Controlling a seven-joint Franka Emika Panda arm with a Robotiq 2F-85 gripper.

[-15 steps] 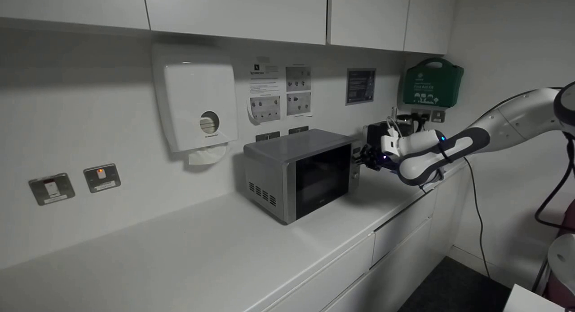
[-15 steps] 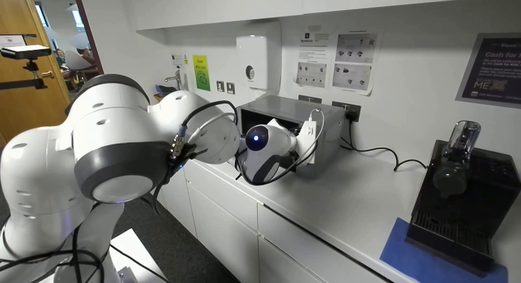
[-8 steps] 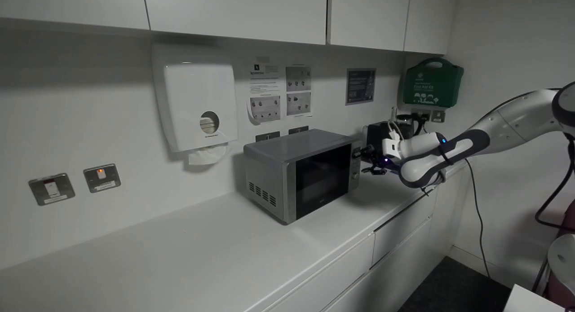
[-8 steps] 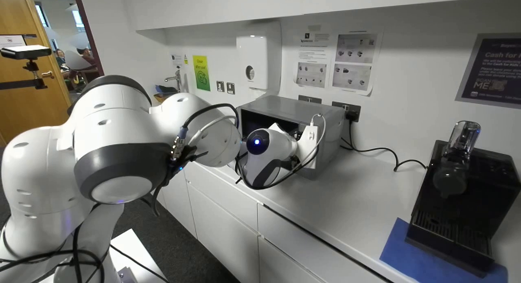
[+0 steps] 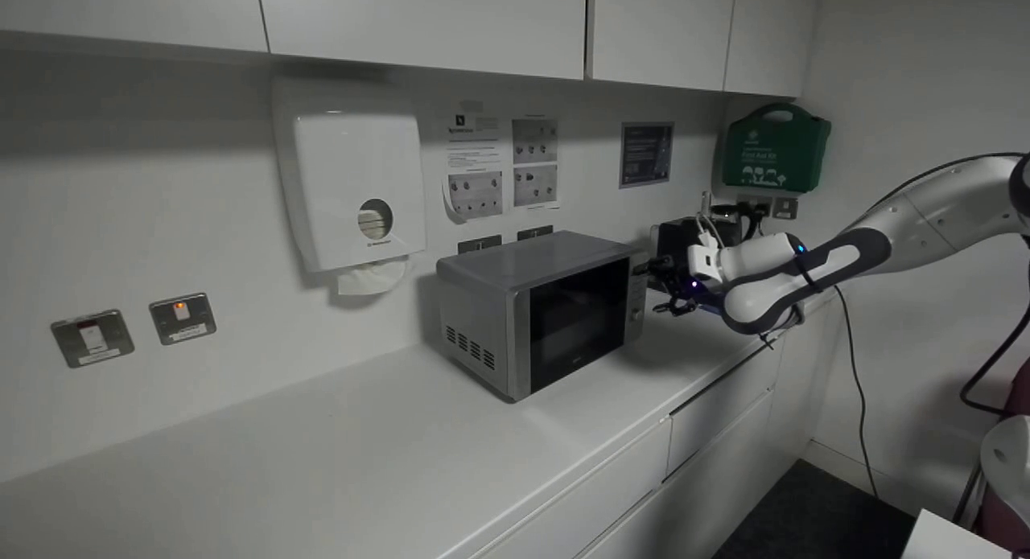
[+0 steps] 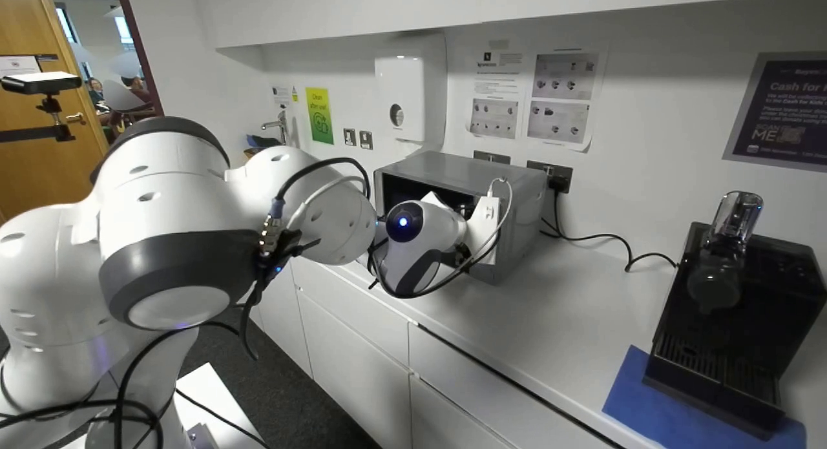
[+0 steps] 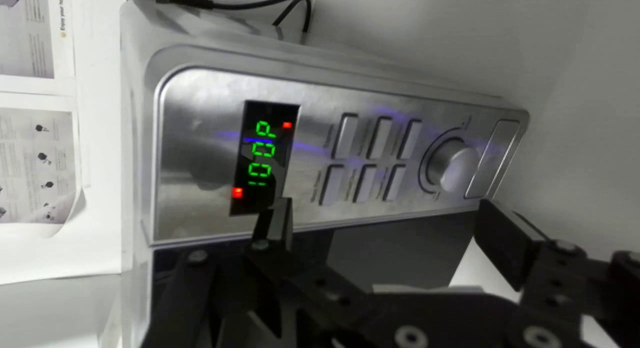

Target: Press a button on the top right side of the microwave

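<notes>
Microwave [image 5: 523, 302], boxy silver-grey metal with dark glass door [image 5: 578, 322], stands in an exterior view just left of the pincer [image 5: 653, 289], facing the front of the counter [image 5: 362, 430], long axis along it. Wrist view: lit display [image 7: 265, 157], oblong buttons [image 7: 382, 137], round knob [image 7: 457, 165], left to right beyond fingers [image 7: 505, 243] parted wide; contact I cannot tell.

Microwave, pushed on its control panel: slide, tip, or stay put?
A light press probably won't budge the microwave: big, metal-looking box, likely heavy. Tipping looks unlikely; it stands level on the counter, wider than tall. A hard shove could slide it, since the counter looks smooth.
</notes>
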